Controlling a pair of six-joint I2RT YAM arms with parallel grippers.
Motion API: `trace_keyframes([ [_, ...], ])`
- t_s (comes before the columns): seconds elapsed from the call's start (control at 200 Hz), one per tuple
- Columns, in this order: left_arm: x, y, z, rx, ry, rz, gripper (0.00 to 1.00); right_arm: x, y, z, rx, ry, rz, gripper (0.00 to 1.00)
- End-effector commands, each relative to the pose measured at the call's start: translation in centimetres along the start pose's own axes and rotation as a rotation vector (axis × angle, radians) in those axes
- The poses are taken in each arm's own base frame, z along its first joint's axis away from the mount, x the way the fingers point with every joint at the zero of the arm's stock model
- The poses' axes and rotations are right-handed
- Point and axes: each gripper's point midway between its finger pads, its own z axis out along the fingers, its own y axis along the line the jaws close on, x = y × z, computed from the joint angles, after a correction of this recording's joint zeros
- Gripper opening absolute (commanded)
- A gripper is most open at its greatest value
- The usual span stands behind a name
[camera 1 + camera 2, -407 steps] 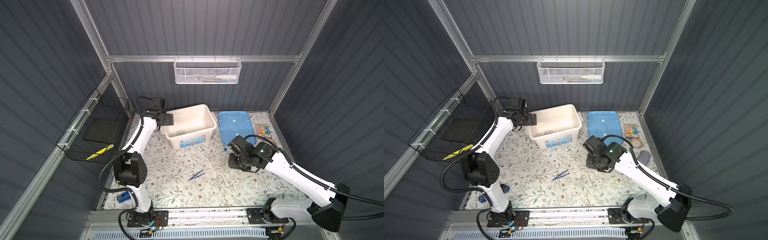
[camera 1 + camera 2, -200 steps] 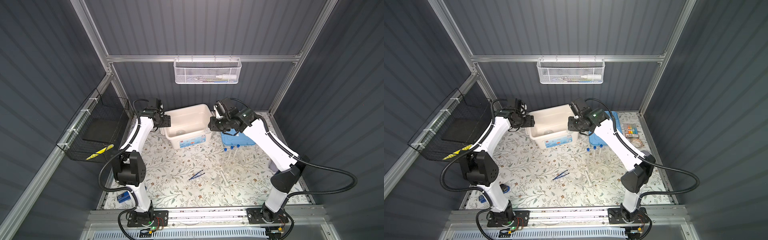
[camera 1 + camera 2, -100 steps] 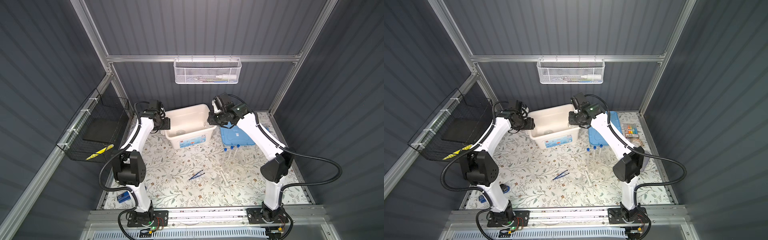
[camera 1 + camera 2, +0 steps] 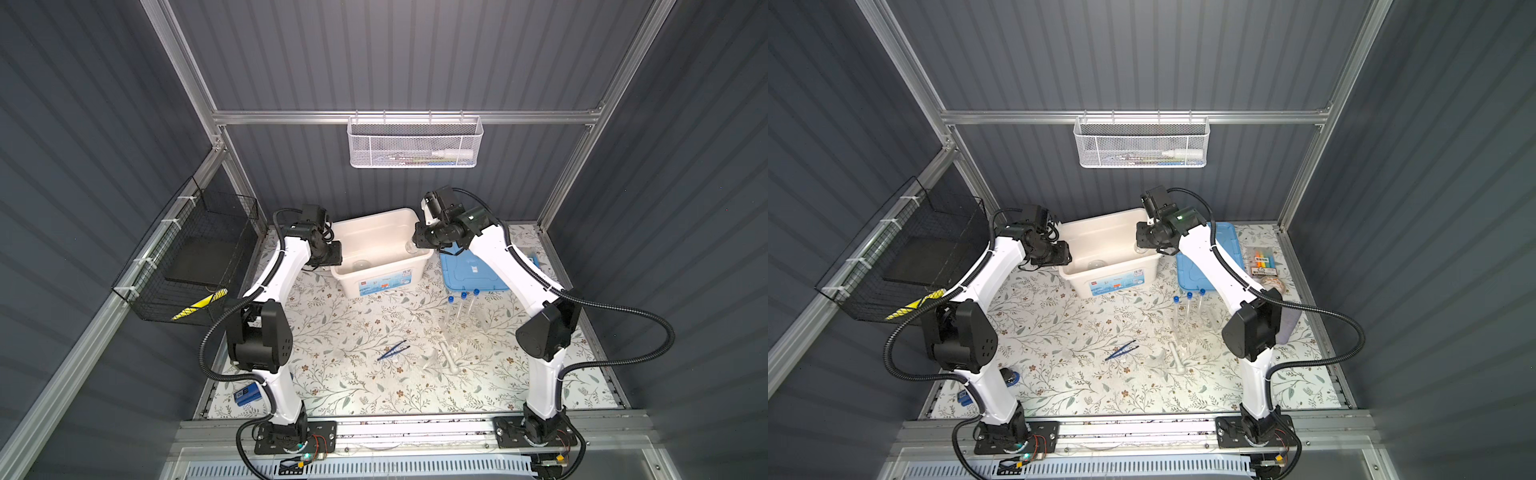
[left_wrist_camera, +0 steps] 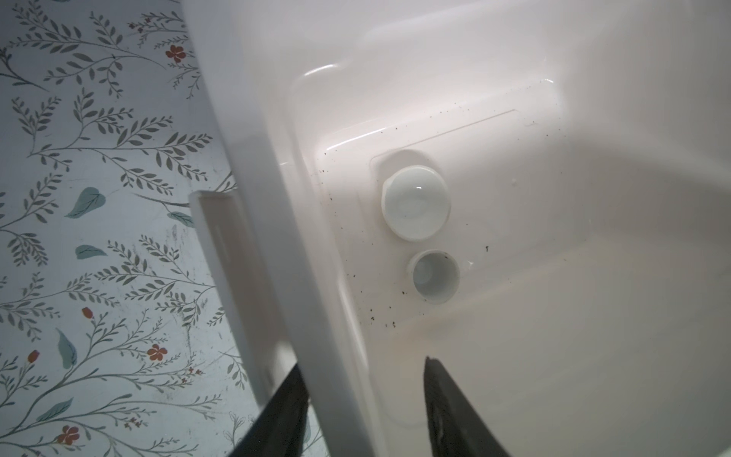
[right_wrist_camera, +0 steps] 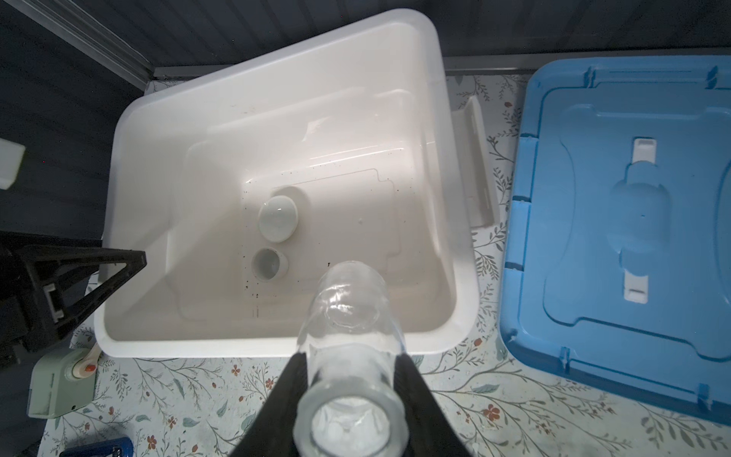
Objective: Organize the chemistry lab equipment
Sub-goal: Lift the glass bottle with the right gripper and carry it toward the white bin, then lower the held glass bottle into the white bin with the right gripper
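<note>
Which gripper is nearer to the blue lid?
Right. The right gripper, holding a clear flask, is at the white bin's end beside the blue lid; the left gripper, at its opposite end.

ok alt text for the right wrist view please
The right gripper holds a clear glass flask over the rim of an open white bin. Two white dishes sit inside it; a blue lid lies beside it on the floral mat.
</note>
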Motion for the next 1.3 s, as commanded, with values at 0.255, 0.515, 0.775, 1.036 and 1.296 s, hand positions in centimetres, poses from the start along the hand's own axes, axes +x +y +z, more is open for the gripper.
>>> trace_keyframes([
  [0.255, 2.2, -0.6, 0.7, 0.006, 0.086, 0.029, 0.37, -1.1, -0.4, 1.3, -0.002, -0.012, -0.040, 0.33],
  [0.515, 2.0, -0.9, 0.1, 0.022, 0.078, 0.064, 0.29, -0.7, -0.9, 2.7, 0.023, 0.022, -0.077, 0.33],
  [0.775, 2.2, -0.8, -0.2, 0.018, 0.086, 0.084, 0.28, -0.1, -1.0, 3.7, 0.025, 0.057, -0.092, 0.33],
  [1.036, 2.3, -0.9, -0.6, 0.024, 0.082, 0.098, 0.28, 2.1, -1.9, 5.2, 0.051, 0.144, -0.132, 0.33],
  [1.296, 2.5, -1.2, -1.4, 0.038, 0.072, 0.116, 0.28, 2.9, -2.2, 6.7, 0.058, 0.176, -0.141, 0.33],
])
